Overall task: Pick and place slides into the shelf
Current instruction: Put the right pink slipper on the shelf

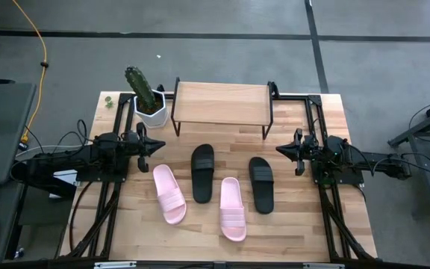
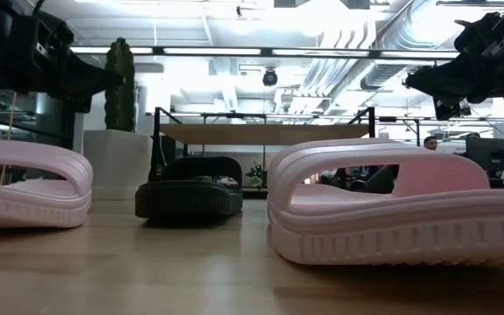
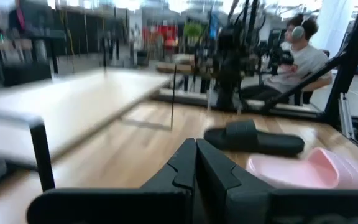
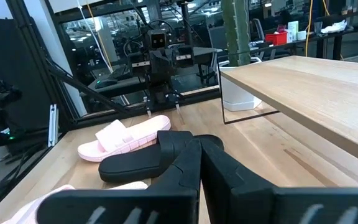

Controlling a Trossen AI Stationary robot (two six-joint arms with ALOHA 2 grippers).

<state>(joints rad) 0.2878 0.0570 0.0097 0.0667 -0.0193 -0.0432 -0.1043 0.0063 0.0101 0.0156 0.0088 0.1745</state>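
1. Across the middle of the wooden table (image 1: 290, 224), four slides lie flat in a loose row: a pale pink slide (image 1: 169, 194) nearest the left arm, then a black slide (image 1: 202, 172), a second pink slide (image 1: 232, 208) and a second black slide (image 1: 260, 184).
2. Behind them, the shelf (image 1: 221, 103) stands at the far edge of the table with its light board bare; none of the slides is on it or under it.
3. Seen level from the low view, one black slide (image 2: 191, 188) sits just in front of the shelf (image 2: 261, 133), a depth that the overhead view flattens, while the two pink slides (image 2: 392, 206) fill the foreground.
4. Beside the shelf's left end is a white pot with a cactus (image 1: 146, 96).
5. Left gripper (image 1: 157, 146) hangs above the table just left of the slides, touching nothing; its own wrist view shows the two dark fingers (image 3: 182, 168) pressed together and empty.
6. Right gripper (image 1: 281, 149) hangs on the opposite side, near the second black slide, and its wrist view likewise shows fingers (image 4: 188, 165) closed on nothing.
7. Only the left wrist view shows a seated person (image 3: 300, 59) wearing headphones beyond the table.
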